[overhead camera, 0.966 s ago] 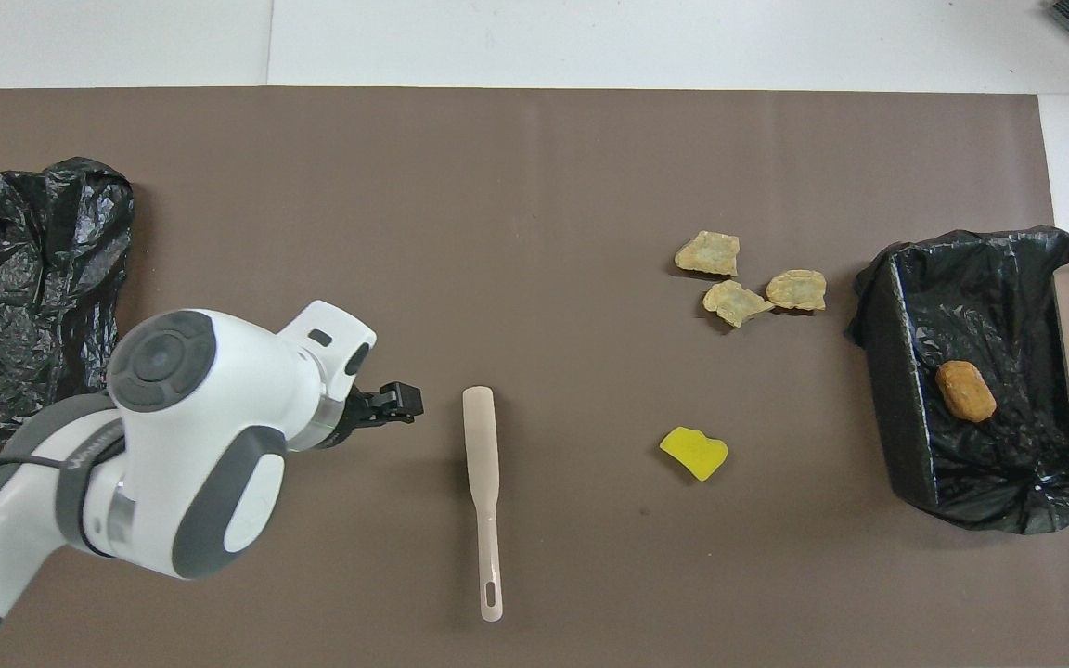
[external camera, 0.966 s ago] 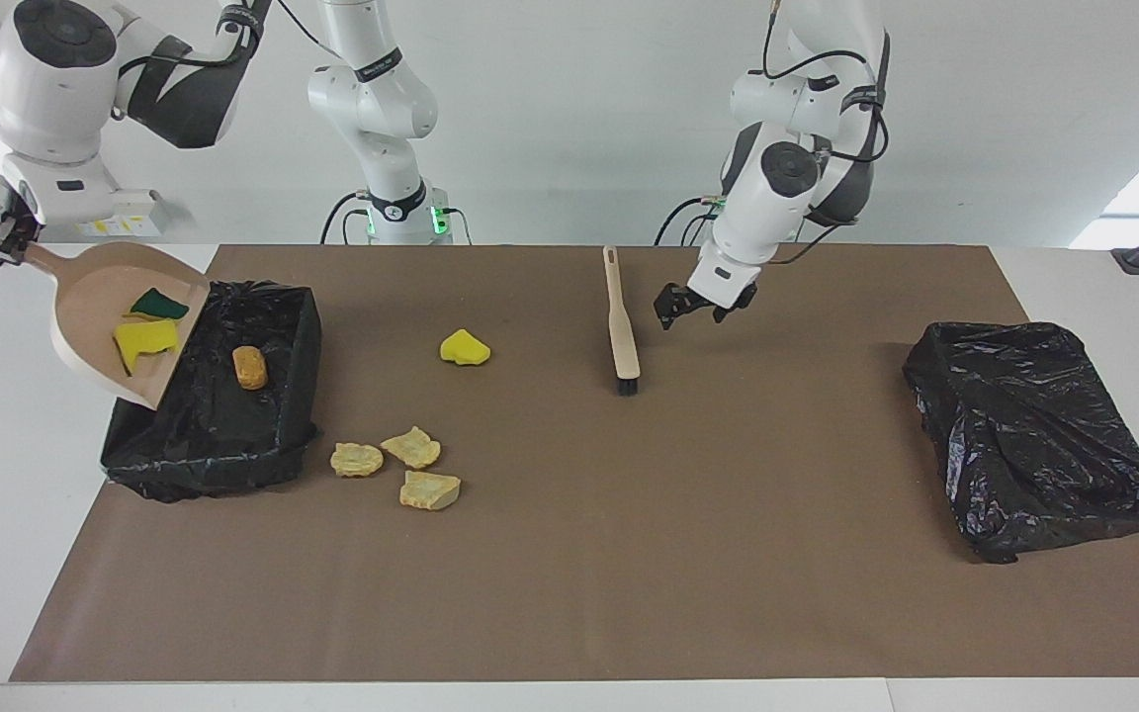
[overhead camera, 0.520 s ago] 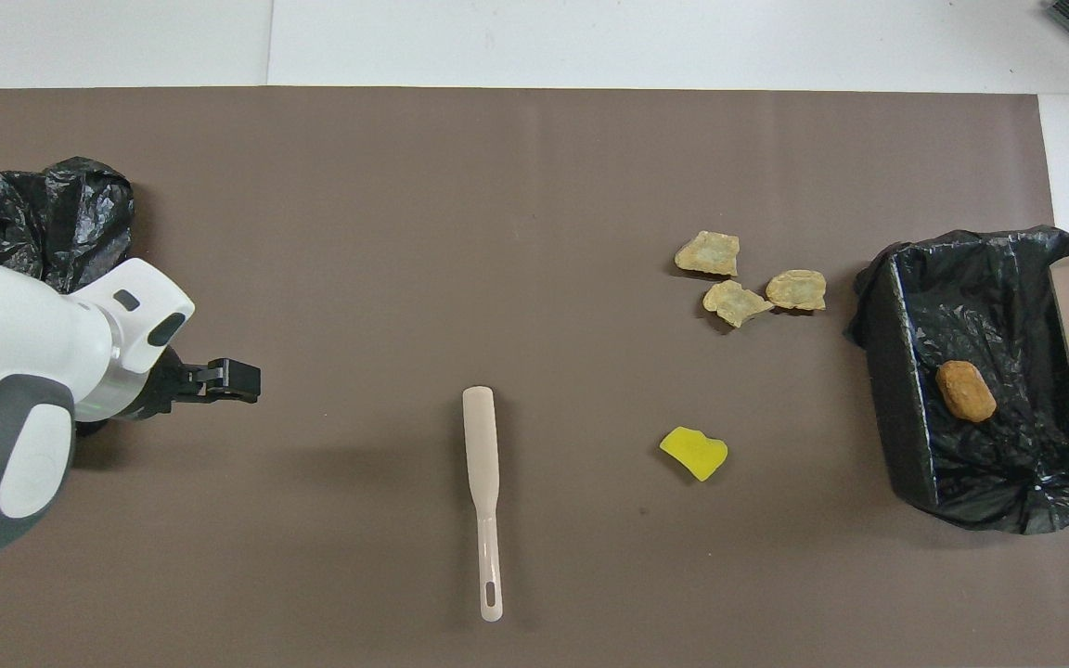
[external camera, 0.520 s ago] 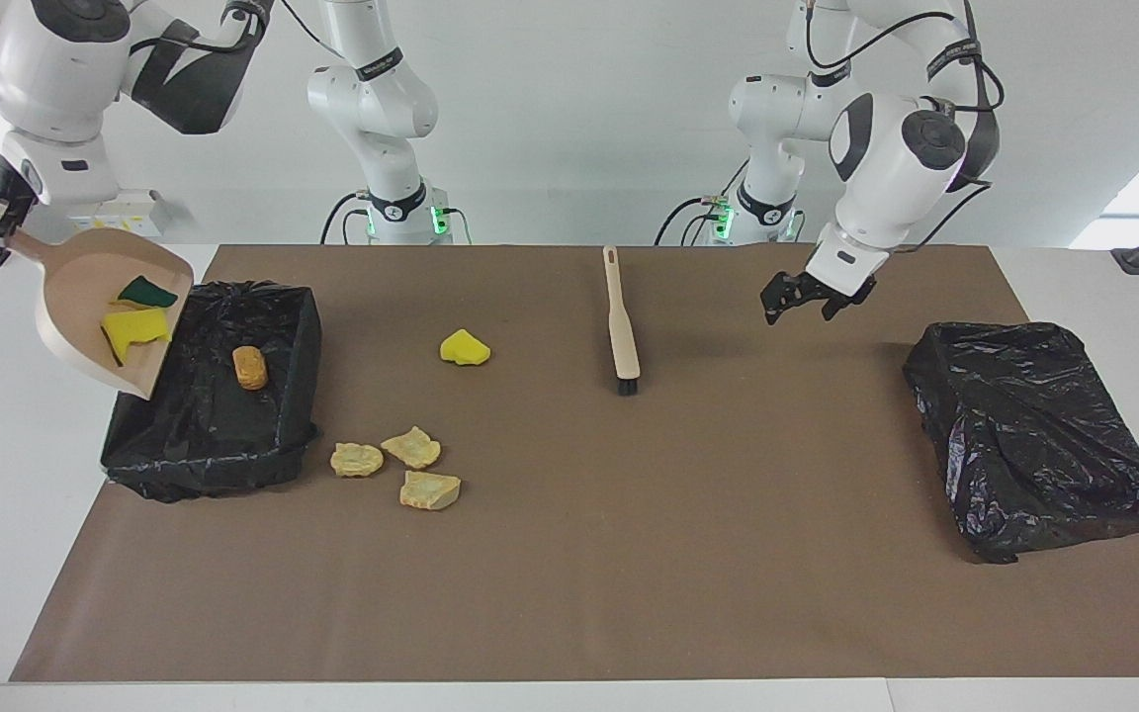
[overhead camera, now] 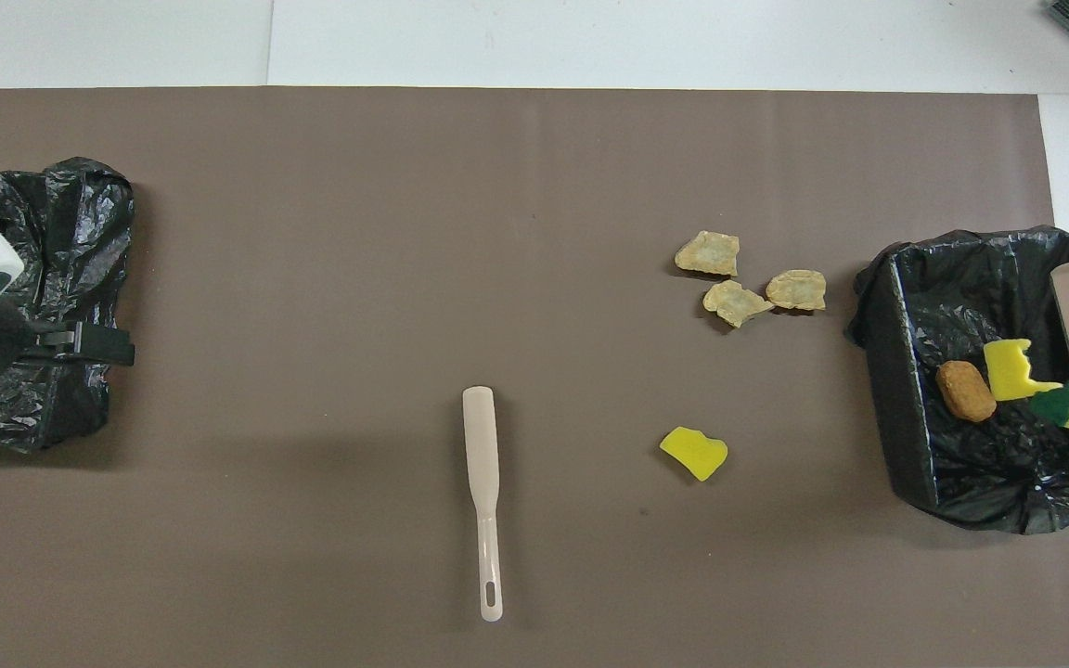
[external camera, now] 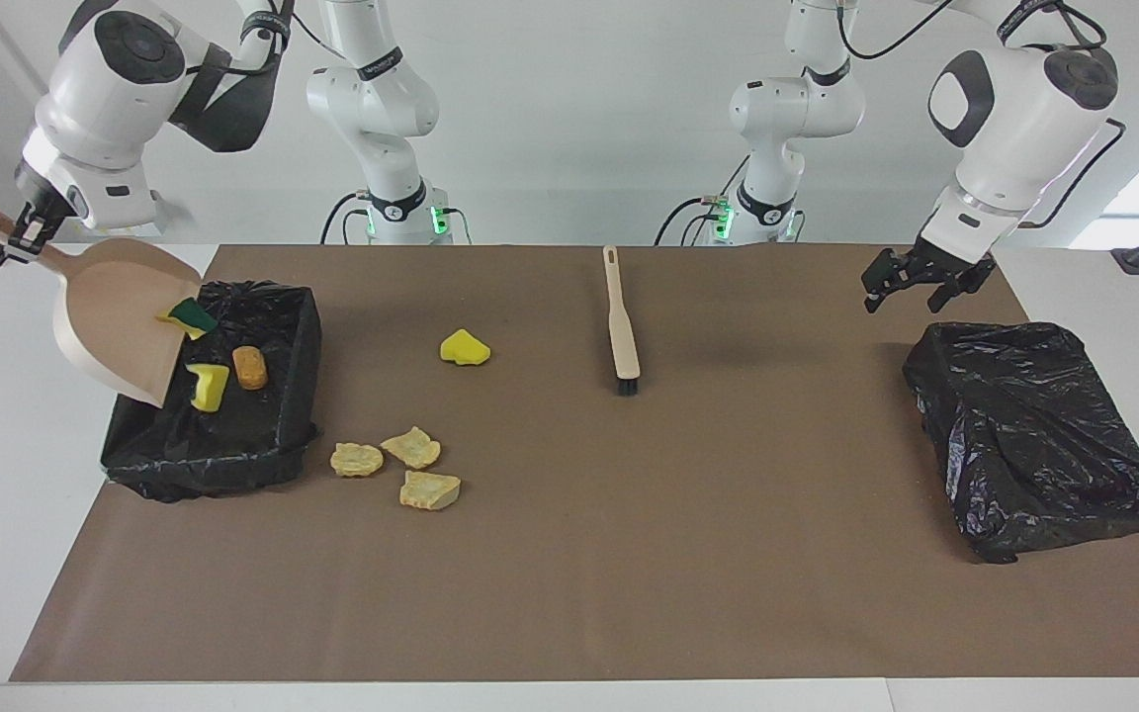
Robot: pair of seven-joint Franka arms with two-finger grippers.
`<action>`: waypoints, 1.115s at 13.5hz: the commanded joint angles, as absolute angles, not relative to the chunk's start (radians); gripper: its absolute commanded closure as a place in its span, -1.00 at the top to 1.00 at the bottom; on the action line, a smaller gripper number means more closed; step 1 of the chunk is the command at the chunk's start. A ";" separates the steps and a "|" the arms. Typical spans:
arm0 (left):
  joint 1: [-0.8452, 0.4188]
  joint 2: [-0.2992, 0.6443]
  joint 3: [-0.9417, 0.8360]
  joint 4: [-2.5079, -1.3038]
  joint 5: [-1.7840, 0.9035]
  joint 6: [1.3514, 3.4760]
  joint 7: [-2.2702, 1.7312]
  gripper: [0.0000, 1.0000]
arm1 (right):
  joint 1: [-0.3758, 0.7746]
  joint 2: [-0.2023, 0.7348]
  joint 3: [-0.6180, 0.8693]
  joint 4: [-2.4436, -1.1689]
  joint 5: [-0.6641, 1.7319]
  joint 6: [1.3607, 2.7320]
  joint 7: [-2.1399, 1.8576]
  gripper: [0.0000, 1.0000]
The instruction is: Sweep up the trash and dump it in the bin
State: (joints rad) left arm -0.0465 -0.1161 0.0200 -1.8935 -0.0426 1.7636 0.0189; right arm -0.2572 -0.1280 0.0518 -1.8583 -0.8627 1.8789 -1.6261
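Right tool: clamped shut on the handle of the beige plastic dustpan, held tilted with its lip over the black-lined open bin at the right arm's end of the tabletop.
Left tool: fingers spread wide, holding nothing, in the air over the edge of the crumpled black plastic bag at the left arm's end.
Trash in bin: orange-brown oval nugget, with a yellow sponge wedge just beside it.
Trash at dustpan lip: yellow-and-green sponge wedge.
Trash on tabletop: one yellow sponge wedge; three pale tan flat lumps clustered beside the bin, farther from the robots.
Brush: long beige brush with black bristles, lying mid-tabletop, untouched.
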 commanded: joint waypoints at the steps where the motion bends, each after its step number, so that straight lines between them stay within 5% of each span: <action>1: -0.048 -0.041 0.009 -1.709 -0.018 1.605 0.023 1.00 | -0.273 -0.143 0.057 -1.833 -0.865 1.859 -1.681 -1.00; 11: -0.040 -0.084 0.009 -1.778 -0.020 1.703 0.014 1.00 | -0.252 -0.150 0.063 -1.850 -0.345 1.780 -1.579 -1.00; 15: -0.052 -0.084 0.009 -1.778 -0.020 1.698 0.012 1.00 | -0.128 -0.137 0.078 -1.879 -0.237 1.752 -1.199 -1.00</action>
State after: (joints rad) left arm -0.0464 -0.0755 0.0115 -1.7603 -0.0370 1.6759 0.0185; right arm -0.1678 -0.1353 0.0762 -1.8528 -0.2957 1.7603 -1.3589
